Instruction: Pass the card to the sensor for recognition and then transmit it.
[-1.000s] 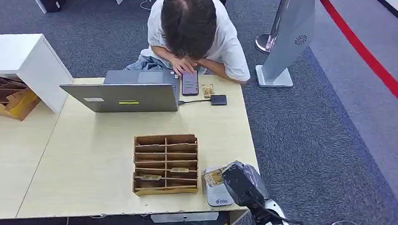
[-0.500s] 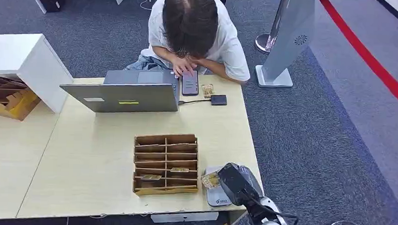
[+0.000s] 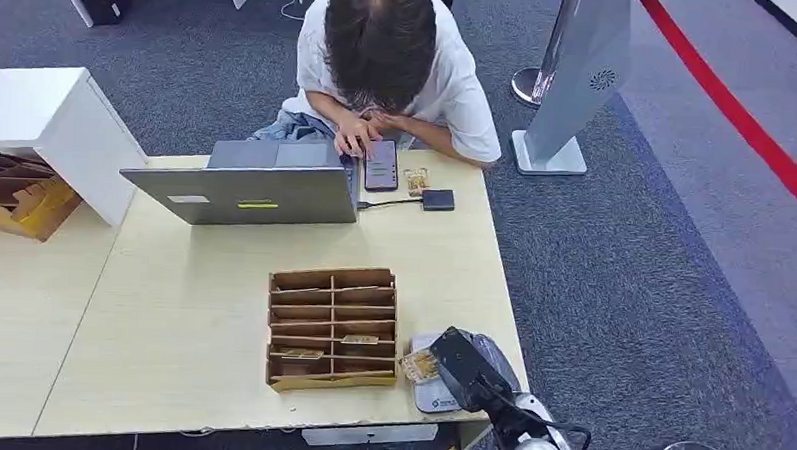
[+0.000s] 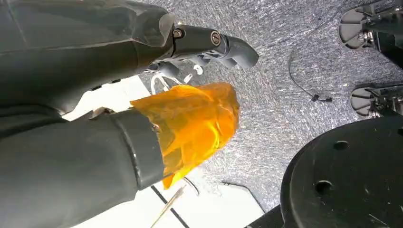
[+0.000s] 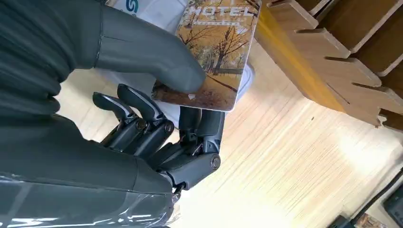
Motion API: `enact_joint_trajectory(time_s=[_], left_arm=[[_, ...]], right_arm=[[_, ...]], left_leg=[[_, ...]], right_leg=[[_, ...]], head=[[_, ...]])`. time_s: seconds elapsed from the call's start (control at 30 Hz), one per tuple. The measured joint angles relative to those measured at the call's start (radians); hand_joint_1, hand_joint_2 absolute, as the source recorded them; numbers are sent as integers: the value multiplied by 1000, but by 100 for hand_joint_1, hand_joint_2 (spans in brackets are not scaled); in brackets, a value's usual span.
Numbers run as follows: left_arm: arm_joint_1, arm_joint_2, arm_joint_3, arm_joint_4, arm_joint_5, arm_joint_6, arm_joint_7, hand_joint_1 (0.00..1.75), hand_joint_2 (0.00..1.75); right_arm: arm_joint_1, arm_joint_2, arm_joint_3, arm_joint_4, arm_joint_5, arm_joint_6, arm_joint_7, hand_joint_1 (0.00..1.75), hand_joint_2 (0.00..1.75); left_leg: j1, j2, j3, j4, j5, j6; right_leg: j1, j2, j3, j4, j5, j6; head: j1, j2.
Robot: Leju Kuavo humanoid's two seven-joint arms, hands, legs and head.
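My right hand (image 3: 462, 367) holds a hotel card (image 3: 420, 366) with an autumn-tree picture at the table's near right corner. In the right wrist view the thumb (image 5: 157, 61) presses on top of the card (image 5: 216, 52) and dark fingers (image 5: 204, 128) lie under it. The card hangs over the left edge of the white sensor pad (image 3: 434, 396), whose white face (image 5: 157, 12) lies behind the card, close to the wooden card rack (image 3: 332, 328). My left hand (image 4: 190, 95) hangs over grey carpet with nothing in it, its thumb wrapped in orange film.
The rack (image 5: 342, 61) has several slots, two with cards in them. A person sits at the far side with a phone (image 3: 381, 164), beside a laptop (image 3: 246, 185), a small black box (image 3: 437, 199) and another card (image 3: 415, 180). Cardboard boxes (image 3: 15, 197) stand at left.
My right hand has lowered the card over the sensor's left edge beside the rack.
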Motion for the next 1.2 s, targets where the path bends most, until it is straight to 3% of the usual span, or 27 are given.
enact_joint_trajectory(time_s=[0.53, 1.2], left_arm=[[19, 16, 11, 2, 11, -22, -12, 0, 0], [35, 46, 27, 8, -3, -61, -30, 0, 0]], right_arm=[[-27, -36, 16, 32, -94, -39, 16, 175, 175], [-12, -114, -10, 40, -333, 0, -25, 175, 175]], left_leg=[[0, 0, 0, 0, 0, 0], [0, 0, 0, 0, 0, 0]], right_leg=[[0, 0, 0, 0, 0, 0], [0, 0, 0, 0, 0, 0]], head=[[0, 0], [0, 0]])
